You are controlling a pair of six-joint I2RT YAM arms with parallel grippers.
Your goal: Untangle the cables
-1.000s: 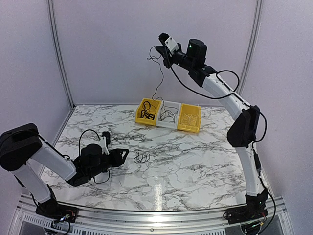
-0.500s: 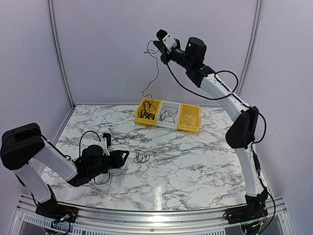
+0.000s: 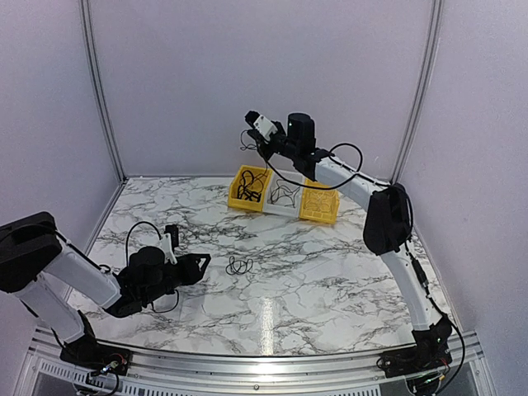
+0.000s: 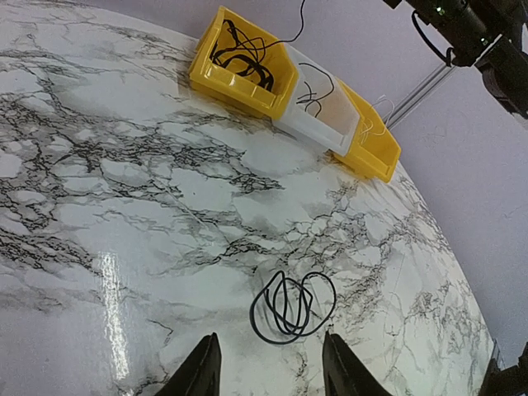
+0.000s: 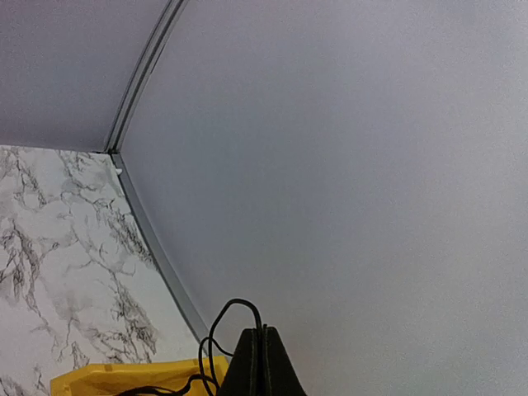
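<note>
A loose coil of black cable (image 3: pixel 239 266) lies on the marble table; in the left wrist view it (image 4: pixel 286 305) sits just ahead of and between my open fingers. My left gripper (image 3: pixel 198 262) (image 4: pixel 271 337) is low over the table, open and empty. My right gripper (image 3: pixel 250 132) (image 5: pixel 264 332) is shut on a thin black cable (image 5: pixel 236 301) and holds it above the left yellow bin (image 3: pixel 239 200); the strand hangs down into that bin. More black cable lies in that bin (image 4: pixel 239 62).
Three bins stand in a row at the back: the left yellow bin (image 4: pixel 235 91), a white one (image 3: pixel 285 209) with a black cable, a right yellow one (image 3: pixel 318 217). Walls enclose the back and sides.
My right arm has come down from high above the table to just over the left yellow bin, with the cable still in it. The left gripper shifted slightly.
</note>
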